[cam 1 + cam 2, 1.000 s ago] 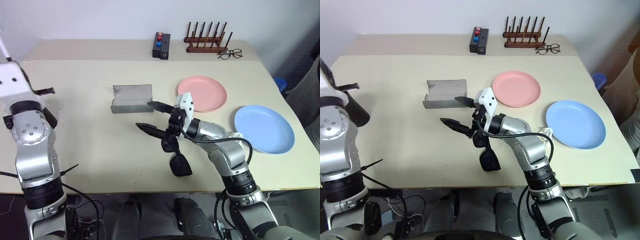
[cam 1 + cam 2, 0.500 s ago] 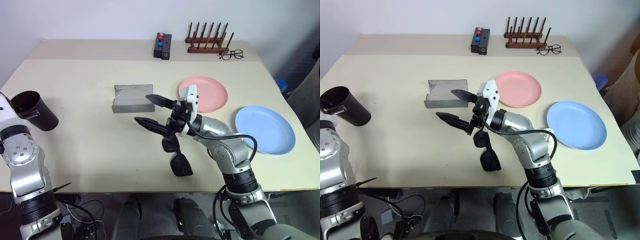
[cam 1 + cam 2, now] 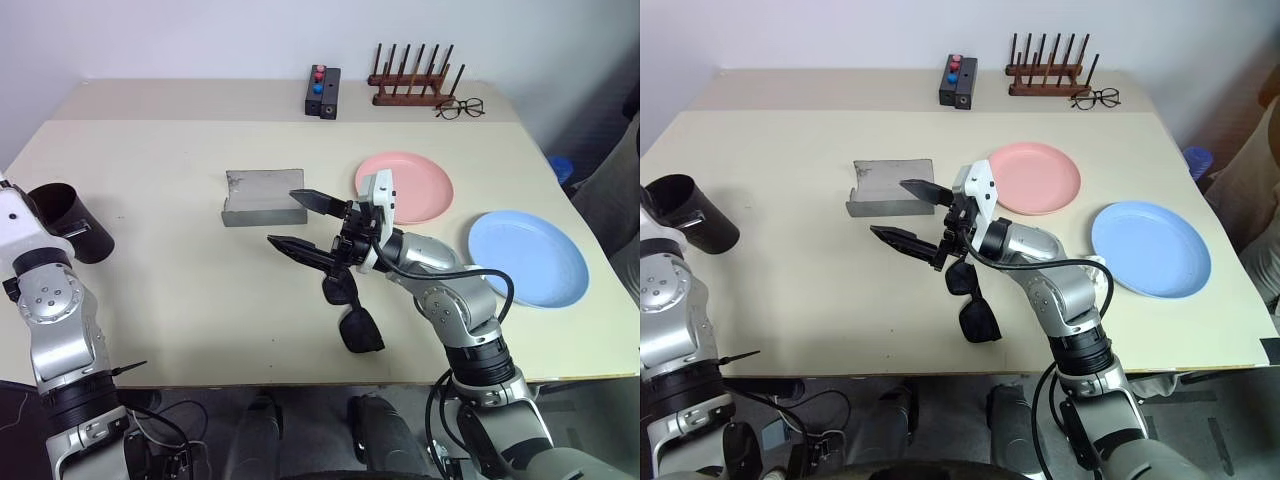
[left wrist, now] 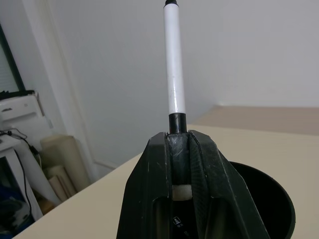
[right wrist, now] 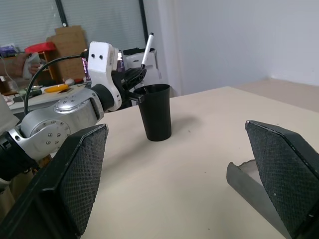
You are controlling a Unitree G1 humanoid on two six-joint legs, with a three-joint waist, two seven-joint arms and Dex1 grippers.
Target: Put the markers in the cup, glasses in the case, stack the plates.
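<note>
I see the cup (image 3: 685,213) standing at the far left edge of the table (image 3: 180,290); its inside is dark and I can't tell if anything is in it. My left gripper (image 4: 178,144) is clamped shut on the white marker (image 4: 174,64), pinching it at its lower black end so the white barrel sticks up past the fingertips, right beside the cup's rim (right wrist view shows the same: marker (image 5: 146,50) angled up just over the cup (image 5: 155,112)). Markers counted: one, the white one. The case (image 3: 262,197) sits open mid-table, grey, and looks empty. The glasses (image 3: 350,305) lie on the table near the front edge, well outside the case, folded dark frames under my right forearm. My right gripper (image 3: 300,222) hangs above the table between the case and the glasses, jaws spread wide with nothing between them. Plates counted: two, unstacked and apart, the pink plate (image 3: 404,187) just right of the case and the blue plate (image 3: 528,257) further right near the table edge, both bare. At the back: one black button box (image 3: 322,92), one wooden rack (image 3: 412,80) and one pair of clear spectacles (image 3: 459,107) just beside the rack.
</note>
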